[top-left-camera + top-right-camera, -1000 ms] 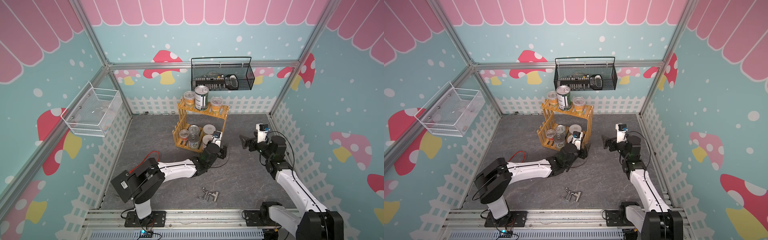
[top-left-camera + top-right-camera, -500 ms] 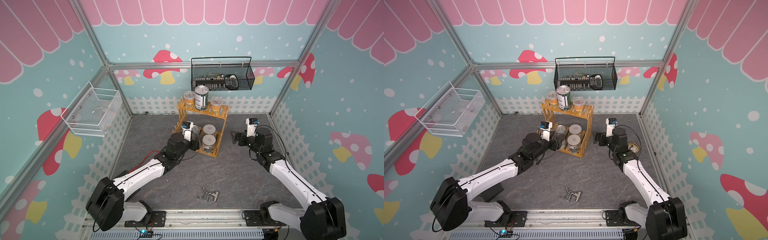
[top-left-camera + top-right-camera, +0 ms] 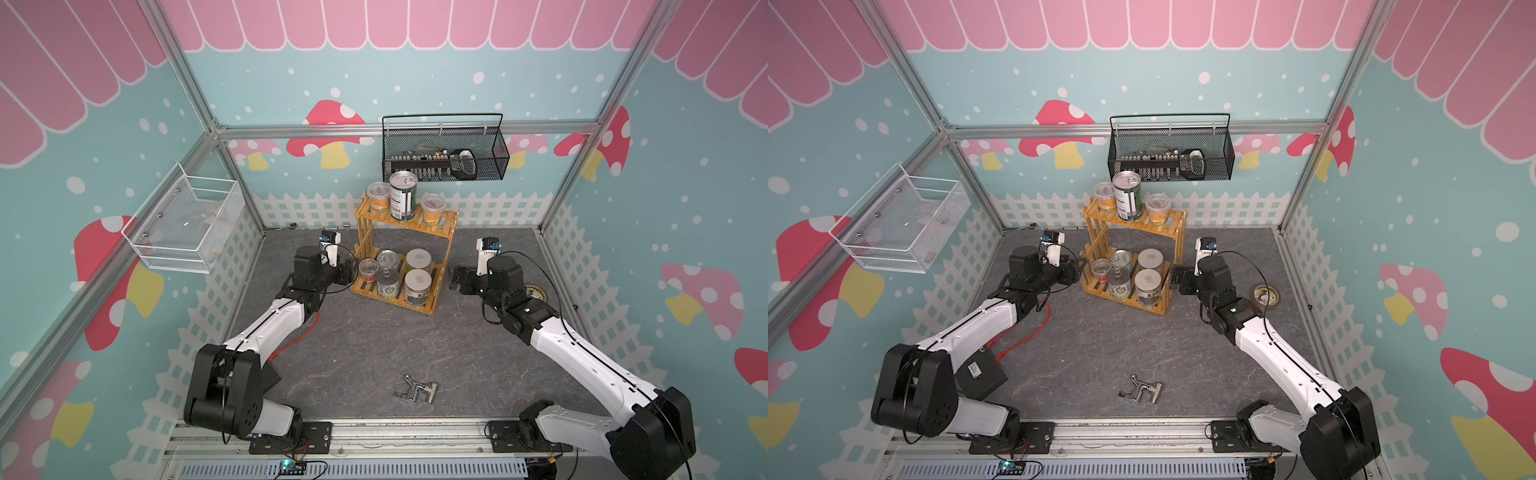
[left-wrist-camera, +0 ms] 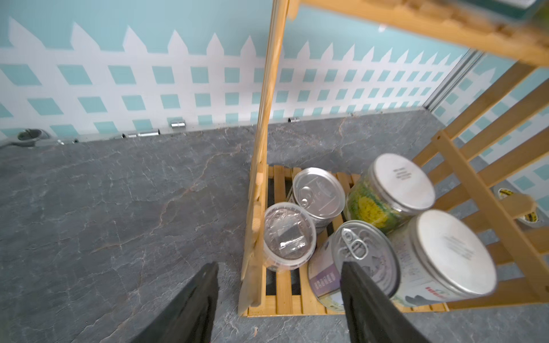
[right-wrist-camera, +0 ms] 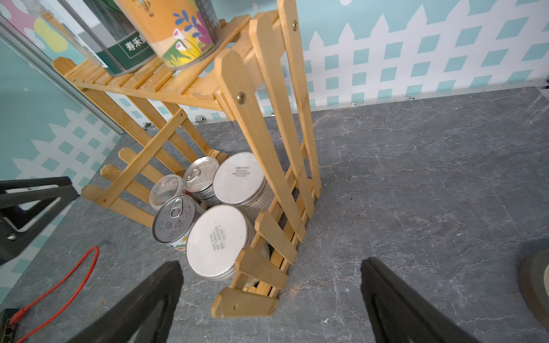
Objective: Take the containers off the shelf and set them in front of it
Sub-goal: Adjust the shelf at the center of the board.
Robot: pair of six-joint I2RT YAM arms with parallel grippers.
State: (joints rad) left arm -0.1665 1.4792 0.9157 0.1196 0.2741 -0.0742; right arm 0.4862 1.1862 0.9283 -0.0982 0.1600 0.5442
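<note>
Nearest me, low in both top views, a metal clamp (image 3: 415, 392) lay on the grey floor (image 3: 365, 353). Further up, my two arms reached in from the lower corners toward the shelf (image 3: 415, 227), which stood just above the middle of the frame. The left gripper (image 3: 350, 272) hung just beside the shelf's left side, jaws spread and nothing pinched. In its wrist view the shelf's corner post showed in the gap between the fingers (image 4: 190, 306). The right gripper (image 3: 456, 281) sat just off the shelf's right side, jaws spread wide and holding nothing. In its wrist view the side slats lay ahead of the gap. A tape roll (image 3: 534, 293) lay flat on the floor to the right of that arm. All eight containers were on the shelf. On the lower tier the low cup (image 3: 368, 268) stood at the left edge. Beside it came the front can (image 3: 388, 282) and the back can (image 3: 387, 258). To their right were the front jar (image 3: 417, 284) and the back jar (image 3: 417, 259), packed close together. On the upper tier the tall can (image 3: 403, 199) stood between the left cup (image 3: 378, 195) and the right cup (image 3: 433, 206). Farthest off, the black basket (image 3: 486, 162) hung on the back wall above the shelf. The white basket (image 3: 183, 237) hung on the side wall at mid-left of the frame.
</note>
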